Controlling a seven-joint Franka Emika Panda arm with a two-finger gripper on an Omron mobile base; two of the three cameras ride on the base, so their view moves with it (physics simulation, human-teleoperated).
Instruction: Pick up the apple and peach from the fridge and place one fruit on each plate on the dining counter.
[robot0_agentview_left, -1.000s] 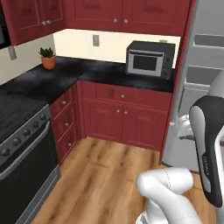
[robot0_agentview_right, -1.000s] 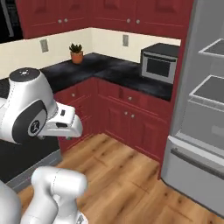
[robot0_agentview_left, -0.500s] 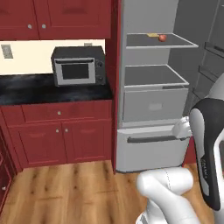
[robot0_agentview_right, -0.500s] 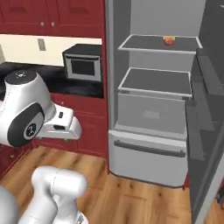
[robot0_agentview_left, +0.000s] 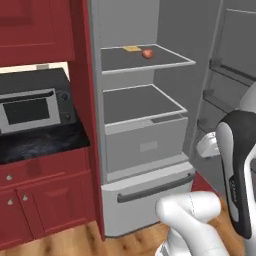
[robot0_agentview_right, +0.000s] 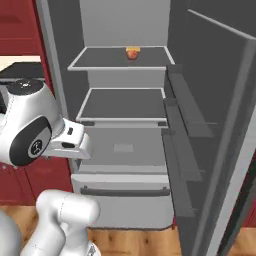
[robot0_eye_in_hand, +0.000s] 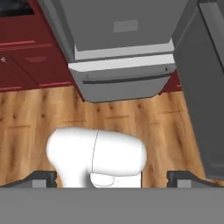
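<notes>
Hand (robot0_eye_in_hand: 112, 178) spread wide, empty; fridge (robot0_agentview_left: 145, 150) open, flat yellow item behind apple (robot0_agentview_left: 147, 53) unclear.

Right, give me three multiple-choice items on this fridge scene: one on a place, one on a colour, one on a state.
1. Where does the red fruit lie?
A. on the top shelf of the fridge
B. in the drawer
C. on the floor

2. What colour are the cabinets beside the fridge?
A. white
B. dark red
C. black

3. How does the fridge door stand?
A. shut
C. taken off
B. open

Answers:
1 A: both base views show the fruit on the uppermost shelf, near the back.
2 B: the left base view shows dark red doors under the black counter.
3 B: the door is swung wide, so the shelves and the drawer are exposed.
</notes>
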